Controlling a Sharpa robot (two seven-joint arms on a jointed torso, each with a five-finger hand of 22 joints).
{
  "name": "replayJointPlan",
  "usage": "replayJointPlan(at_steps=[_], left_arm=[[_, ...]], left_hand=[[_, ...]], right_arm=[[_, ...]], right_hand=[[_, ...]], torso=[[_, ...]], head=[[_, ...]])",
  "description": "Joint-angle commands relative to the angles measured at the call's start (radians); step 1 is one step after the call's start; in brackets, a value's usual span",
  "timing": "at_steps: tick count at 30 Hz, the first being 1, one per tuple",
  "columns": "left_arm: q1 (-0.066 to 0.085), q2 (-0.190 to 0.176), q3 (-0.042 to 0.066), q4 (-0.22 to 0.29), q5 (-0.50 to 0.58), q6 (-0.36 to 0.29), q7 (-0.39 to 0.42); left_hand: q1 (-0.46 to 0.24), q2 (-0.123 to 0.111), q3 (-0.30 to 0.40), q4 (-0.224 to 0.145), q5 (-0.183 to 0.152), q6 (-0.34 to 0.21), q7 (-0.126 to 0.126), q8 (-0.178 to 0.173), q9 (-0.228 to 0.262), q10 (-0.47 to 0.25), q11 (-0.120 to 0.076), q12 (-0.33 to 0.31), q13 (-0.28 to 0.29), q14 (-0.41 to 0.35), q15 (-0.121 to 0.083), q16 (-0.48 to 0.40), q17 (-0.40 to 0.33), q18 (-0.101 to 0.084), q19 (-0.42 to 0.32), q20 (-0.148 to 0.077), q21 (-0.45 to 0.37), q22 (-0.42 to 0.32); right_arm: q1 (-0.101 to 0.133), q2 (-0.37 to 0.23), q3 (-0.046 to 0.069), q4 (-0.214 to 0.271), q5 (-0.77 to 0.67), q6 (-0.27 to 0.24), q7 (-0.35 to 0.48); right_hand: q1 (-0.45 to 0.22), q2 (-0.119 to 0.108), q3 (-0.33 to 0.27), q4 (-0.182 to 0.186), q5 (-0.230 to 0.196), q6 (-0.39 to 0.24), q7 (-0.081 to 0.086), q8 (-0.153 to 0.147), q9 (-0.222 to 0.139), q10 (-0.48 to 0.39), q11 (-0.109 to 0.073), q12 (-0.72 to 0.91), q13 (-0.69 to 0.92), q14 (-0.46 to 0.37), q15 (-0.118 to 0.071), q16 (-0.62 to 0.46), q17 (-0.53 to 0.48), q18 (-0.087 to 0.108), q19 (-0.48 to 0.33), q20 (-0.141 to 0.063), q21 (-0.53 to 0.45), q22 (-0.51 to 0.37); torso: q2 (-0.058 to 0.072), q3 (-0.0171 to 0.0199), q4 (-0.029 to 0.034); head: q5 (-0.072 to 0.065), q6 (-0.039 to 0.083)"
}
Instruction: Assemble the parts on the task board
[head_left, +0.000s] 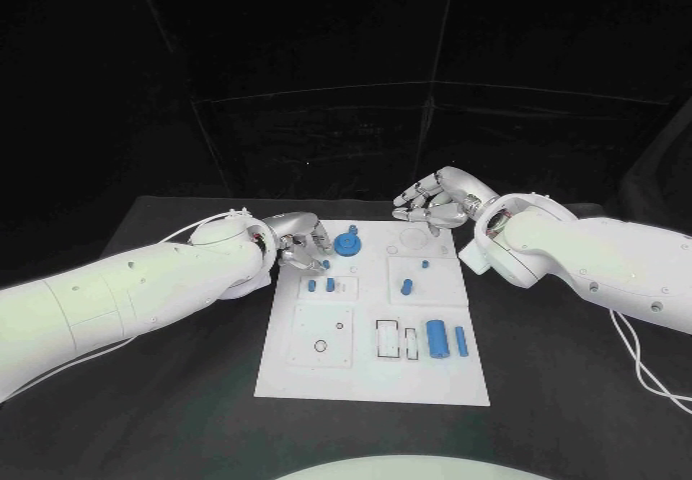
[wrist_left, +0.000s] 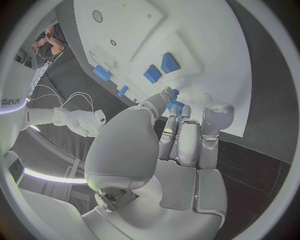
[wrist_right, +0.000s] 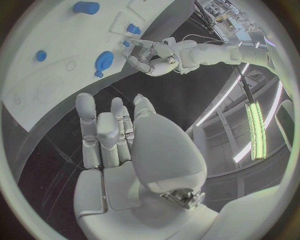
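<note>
The left hand (head_left: 296, 245) is seen at the far left corner of the task board (head_left: 372, 385), its smooth silver fingers (wrist_left: 210, 120) partly curled over the white surface with nothing gripped between them. In the left wrist view, a blue gear-like part (wrist_left: 177, 105) with a toothed rim and a short stem lies just beyond the fingertips, partly hidden by them; whether it is touched cannot be told. In the head view the same round blue part (head_left: 348, 242) is seen just beside these fingers, on the side toward the other hand.

The right hand (head_left: 437, 197) is held above the far right corner of the board, its metallic fingers (wrist_right: 87, 117) loosely extended and apart, nothing gripped. The board edge lies just beyond the fingertips, and the gear is seen further out on the plate.

The board is a flat, matt white rectangular plate with shallow recessed panels and outlined slots. Outward from the left fingers, two small blue pegs (head_left: 320, 286) stand side by side. Out from the right fingers two further small blue pieces (head_left: 408, 287) are found, one near the other. Toward the near end, two upright oblong blue blocks (head_left: 436, 343) lie side by side next to a dark rectangular outline.

The board rests on a black, matt worktop (head_left: 173, 410).
</note>
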Motion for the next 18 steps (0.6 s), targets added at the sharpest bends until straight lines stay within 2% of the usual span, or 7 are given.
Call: replayJointPlan(at_steps=[1, 2, 3, 9, 14, 17, 18], left_arm=[[0.002, -0.023, 0.003, 0.018, 0.178, -0.069, 0.085], [0.002, -0.034, 0.004, 0.025, 0.249, -0.071, 0.104], [0.002, -0.043, 0.005, 0.031, 0.309, -0.07, 0.121], [0.003, -0.111, 0.006, 0.083, 0.731, -0.054, 0.256], [0.004, -0.152, 0.006, 0.117, 0.969, -0.052, 0.326], [0.004, -0.17, 0.006, 0.135, 1.095, -0.043, 0.36], [0.004, -0.174, 0.006, 0.14, 1.122, -0.042, 0.368]], left_hand=[[0.007, 0.003, -0.01, 0.002, 0.001, -0.004, 0.01, -0.004, 0.001, -0.021, 0.003, 0.006, 0.0, -0.001, 0.01, -0.004, -0.003, 0.01, -0.011, 0.002, -0.022, -0.018], [0.007, 0.005, -0.013, 0.004, 0.001, -0.004, 0.014, -0.005, 0.001, -0.031, 0.005, 0.007, -0.001, -0.001, 0.01, -0.005, -0.005, 0.011, -0.015, 0.003, -0.032, -0.027], [0.006, 0.007, -0.015, 0.005, 0.001, -0.003, 0.018, -0.005, 0.001, -0.035, 0.005, 0.009, -0.001, -0.002, 0.011, -0.005, -0.006, 0.013, -0.017, 0.004, -0.038, -0.033], [-0.002, 0.021, -0.026, 0.016, 0.001, 0.007, 0.026, -0.002, 0.002, -0.036, 0.007, 0.031, 0.001, -0.006, 0.013, -0.009, -0.019, 0.019, -0.027, 0.006, -0.07, -0.062], [-0.006, 0.043, -0.031, 0.028, 0.002, 0.023, 0.022, 0.005, 0.003, -0.009, 0.003, 0.072, 0.009, -0.02, 0.01, -0.024, -0.051, 0.026, -0.044, 0.006, -0.111, -0.099], [-0.016, 0.054, -0.035, 0.04, 0.002, 0.037, 0.016, 0.013, 0.004, 0.053, -0.008, 0.12, 0.021, -0.053, 0.004, -0.059, -0.119, 0.042, -0.087, 0.002, -0.198, -0.177], [-0.019, 0.057, -0.035, 0.044, 0.003, 0.04, 0.015, 0.015, 0.004, 0.071, -0.012, 0.134, 0.024, -0.076, 0.001, -0.082, -0.16, 0.05, -0.113, 0.0, -0.248, -0.22]], right_arm=[[0.002, -0.002, 0.0, -0.025, -0.135, 0.052, -0.028], [0.001, -0.002, 0.0, -0.035, -0.165, 0.063, -0.033], [0.001, -0.002, 0.0, -0.042, -0.19, 0.072, -0.036], [-0.008, -0.006, 0.0, -0.071, -0.396, 0.122, -0.063], [-0.026, -0.012, 0.0, -0.071, -0.556, 0.137, -0.082], [-0.042, -0.014, 0.0, -0.063, -0.648, 0.145, -0.093], [-0.047, -0.014, 0.0, -0.06, -0.672, 0.147, -0.095]], right_hand=[[0.055, -0.003, 0.03, -0.013, -0.03, 0.016, -0.001, 0.01, 0.0, -0.01, 0.003, -0.124, -0.107, -0.012, 0.001, -0.051, -0.054, 0.02, -0.002, 0.0, -0.021, -0.023], [0.068, -0.005, 0.038, -0.017, -0.034, 0.023, -0.002, 0.013, 0.0, -0.013, 0.005, -0.153, -0.132, -0.011, 0.001, -0.057, -0.061, 0.019, 0.0, 0.001, -0.023, -0.024], [0.074, -0.011, 0.047, -0.014, -0.042, 0.024, 0.005, 0.013, -0.002, 0.009, 0.005, -0.199, -0.178, -0.008, 0.006, -0.062, -0.065, 0.019, 0.005, 0.002, -0.026, -0.025], [0.104, -0.037, 0.089, -0.016, -0.062, 0.055, -0.006, 0.016, -0.003, 0.058, 0.009, -0.33, -0.308, 0.01, 0.004, -0.054, -0.057, 0.016, 0.028, 0.002, -0.02, -0.009], [0.114, -0.048, 0.107, -0.018, -0.078, 0.071, -0.011, 0.012, -0.003, 0.072, 0.008, -0.363, -0.35, 0.019, 0.005, -0.041, -0.045, 0.013, 0.04, -0.001, -0.009, 0.008], [0.121, -0.056, 0.118, -0.021, -0.09, 0.075, -0.012, 0.006, -0.004, 0.075, 0.009, -0.381, -0.373, 0.026, 0.006, -0.031, -0.034, 0.01, 0.049, -0.004, 0.0, 0.022], [0.123, -0.058, 0.12, -0.022, -0.093, 0.075, -0.012, 0.004, -0.004, 0.076, 0.009, -0.385, -0.379, 0.028, 0.007, -0.028, -0.031, 0.01, 0.05, -0.004, 0.001, 0.024]], torso=[[-0.001, -0.0003, 0.0001], [-0.001, 0.0001, 0.0005], [0.0, 0.0006, 0.0007], [0.001, 0.0002, 0.0], [0.0, -0.0006, 0.0012], [0.001, 0.0016, -0.0002], [0.001, 0.0012, -0.0013]], head=[[-0.002, 0.002], [-0.002, 0.003], [-0.002, 0.004], [-0.003, 0.006], [-0.006, 0.007], [-0.01, 0.008], [-0.018, 0.01]])
